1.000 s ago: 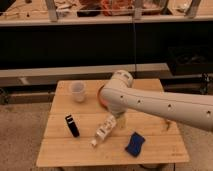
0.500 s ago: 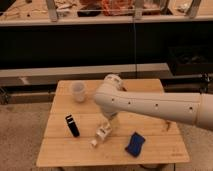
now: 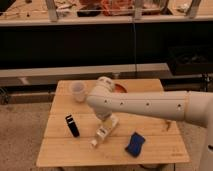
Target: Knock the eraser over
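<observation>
The eraser (image 3: 72, 125) is a small dark block standing upright on the left part of the wooden table (image 3: 60, 150). My gripper (image 3: 102, 134) is white and hangs low over the table's middle, pointing down and to the left, a short way right of the eraser and apart from it. My thick white arm (image 3: 145, 105) reaches in from the right and hides part of the table behind it.
A white cup (image 3: 77, 91) stands at the table's back left. A blue object (image 3: 135, 143) lies at the front right. An orange object (image 3: 120, 88) shows partly behind my arm. A dark shelf unit runs behind the table.
My arm's elbow has swung to the left over the table. The gripper has moved a little sideways and down. The eraser still stands upright.
</observation>
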{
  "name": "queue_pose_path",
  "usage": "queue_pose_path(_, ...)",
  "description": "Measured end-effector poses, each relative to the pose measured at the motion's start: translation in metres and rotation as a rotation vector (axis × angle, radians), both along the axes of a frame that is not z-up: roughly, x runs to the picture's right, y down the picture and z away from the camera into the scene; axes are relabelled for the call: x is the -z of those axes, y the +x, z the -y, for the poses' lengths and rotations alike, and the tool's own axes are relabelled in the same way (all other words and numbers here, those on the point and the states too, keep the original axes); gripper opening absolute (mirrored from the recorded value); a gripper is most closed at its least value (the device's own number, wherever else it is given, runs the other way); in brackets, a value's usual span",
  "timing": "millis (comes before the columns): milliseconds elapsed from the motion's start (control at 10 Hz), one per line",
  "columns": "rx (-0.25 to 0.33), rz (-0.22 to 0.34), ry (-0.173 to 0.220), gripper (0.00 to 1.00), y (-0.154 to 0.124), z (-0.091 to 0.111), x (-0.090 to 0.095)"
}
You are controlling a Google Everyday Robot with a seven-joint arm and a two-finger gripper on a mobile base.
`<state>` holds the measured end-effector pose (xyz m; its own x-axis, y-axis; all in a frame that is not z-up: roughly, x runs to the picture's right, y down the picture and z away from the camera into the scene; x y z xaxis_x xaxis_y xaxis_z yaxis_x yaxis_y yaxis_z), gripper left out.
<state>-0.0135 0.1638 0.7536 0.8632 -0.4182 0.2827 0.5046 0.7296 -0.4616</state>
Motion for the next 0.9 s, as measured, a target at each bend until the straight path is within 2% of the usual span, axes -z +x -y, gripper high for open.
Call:
queue_pose_path(200, 0.008, 0.009, -0.005, 0.80, 0.004, -0.004, -0.005)
queue_pose_path(500, 0.019, 0.031, -0.013, 0.80, -0.014, -0.007, -0.009)
queue_pose_path(700, 0.019, 0.036, -0.017, 0.80, -0.013, -0.008, -0.012)
queue_pose_path(900, 0.021, 0.043, -0.021, 0.76, -0.013, -0.008, -0.014)
